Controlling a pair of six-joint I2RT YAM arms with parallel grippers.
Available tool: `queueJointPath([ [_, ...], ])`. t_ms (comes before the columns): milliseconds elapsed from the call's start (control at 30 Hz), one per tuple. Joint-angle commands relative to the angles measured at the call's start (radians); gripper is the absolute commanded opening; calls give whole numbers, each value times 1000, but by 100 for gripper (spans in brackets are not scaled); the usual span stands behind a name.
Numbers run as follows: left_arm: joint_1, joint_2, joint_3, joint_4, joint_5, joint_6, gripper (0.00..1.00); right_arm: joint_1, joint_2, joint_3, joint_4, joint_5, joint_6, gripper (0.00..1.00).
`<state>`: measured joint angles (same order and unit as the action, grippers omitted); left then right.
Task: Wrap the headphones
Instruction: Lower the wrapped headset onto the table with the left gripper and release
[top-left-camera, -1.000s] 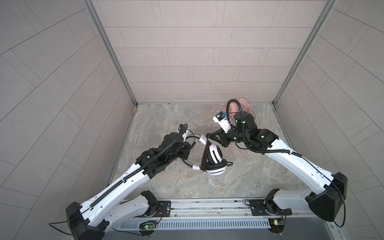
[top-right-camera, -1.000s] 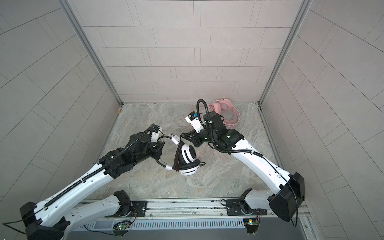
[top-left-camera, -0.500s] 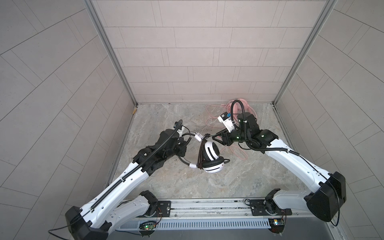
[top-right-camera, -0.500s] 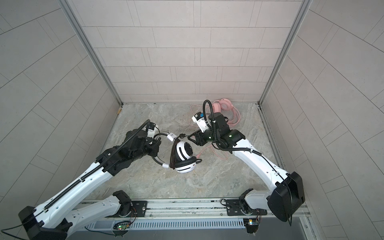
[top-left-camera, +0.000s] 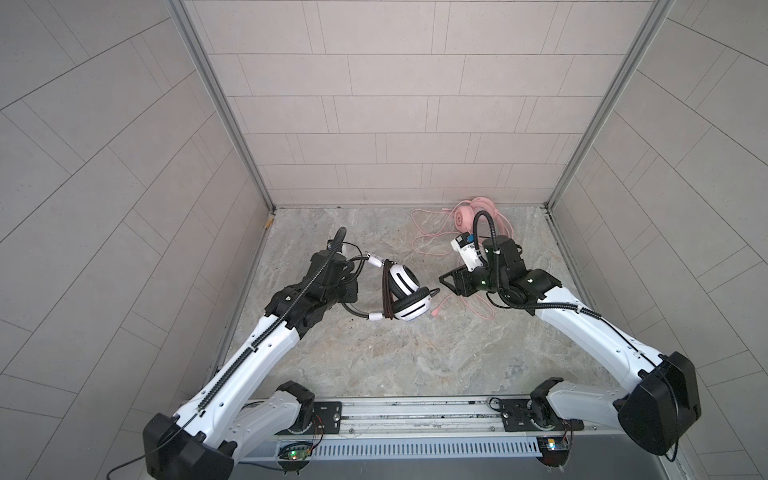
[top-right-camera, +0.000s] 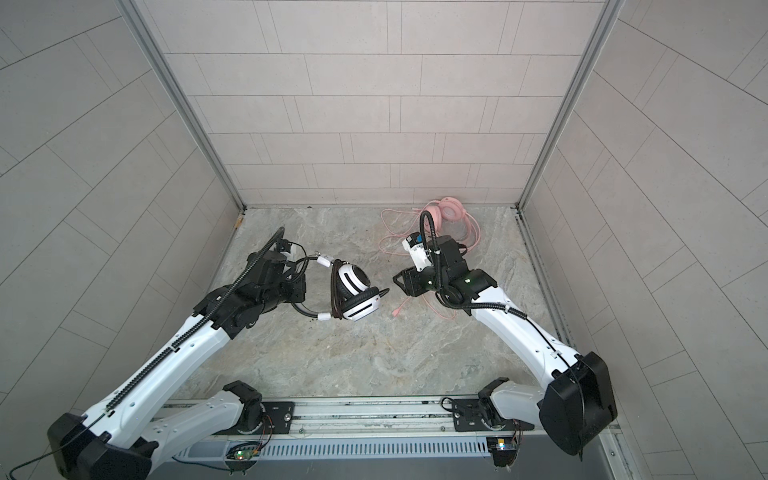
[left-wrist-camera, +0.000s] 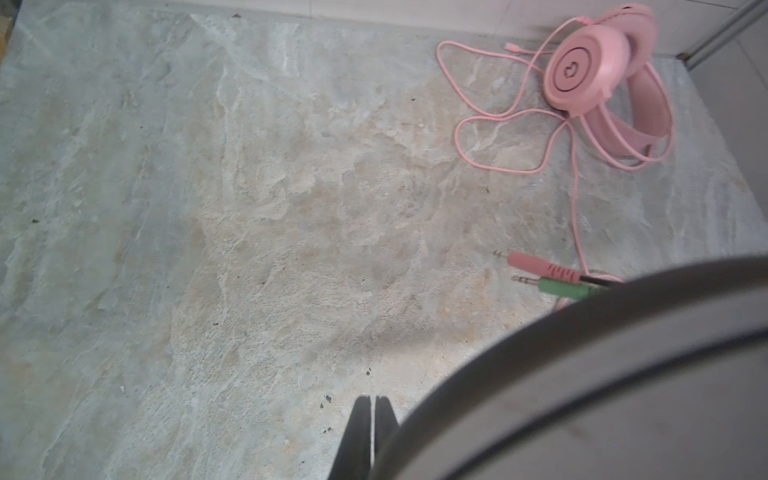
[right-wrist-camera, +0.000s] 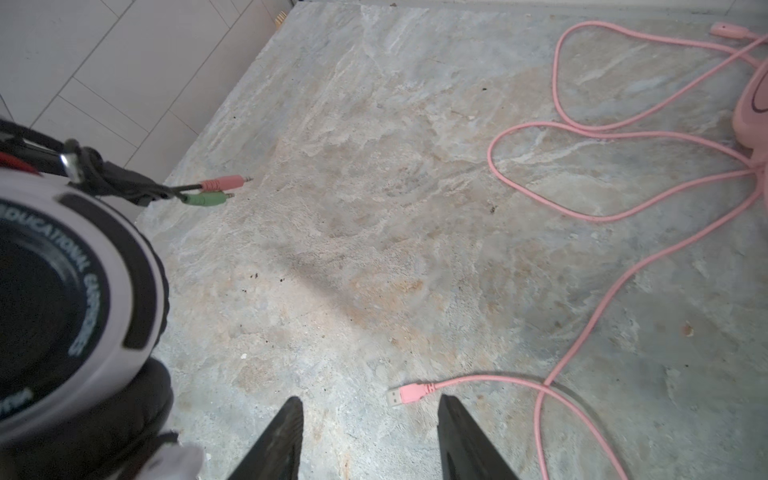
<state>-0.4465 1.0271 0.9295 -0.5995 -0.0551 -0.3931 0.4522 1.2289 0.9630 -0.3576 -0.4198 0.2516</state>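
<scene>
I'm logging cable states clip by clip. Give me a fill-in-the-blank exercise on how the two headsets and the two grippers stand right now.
1. The cable wound around the white-and-black headset is ____ in colour.
2. The pink headset lies by the back wall with its cable ____ on the floor.
3. The right gripper has its jaws ____ and holds nothing.
4. The left gripper is ____ on the white-and-black headset's headband.

Missing words: black; loose (unwrapped); open; shut
</scene>
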Motion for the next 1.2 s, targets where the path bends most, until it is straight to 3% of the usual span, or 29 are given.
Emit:
queueJointPath([
  [0, 19, 18, -12, 72, -53, -75, 0, -1, -28, -59, 47, 44, 3, 53],
  [400, 32, 155, -90, 185, -106, -155, 0, 4, -107, -282, 258, 142, 74, 52],
  [733, 73, 305, -104, 239, -114, -202, 0, 14, -77, -467, 434, 190, 91, 52],
  [1167, 318, 575, 9, 289, 129, -202, 0, 31, -89, -501, 471, 244, 90, 51],
])
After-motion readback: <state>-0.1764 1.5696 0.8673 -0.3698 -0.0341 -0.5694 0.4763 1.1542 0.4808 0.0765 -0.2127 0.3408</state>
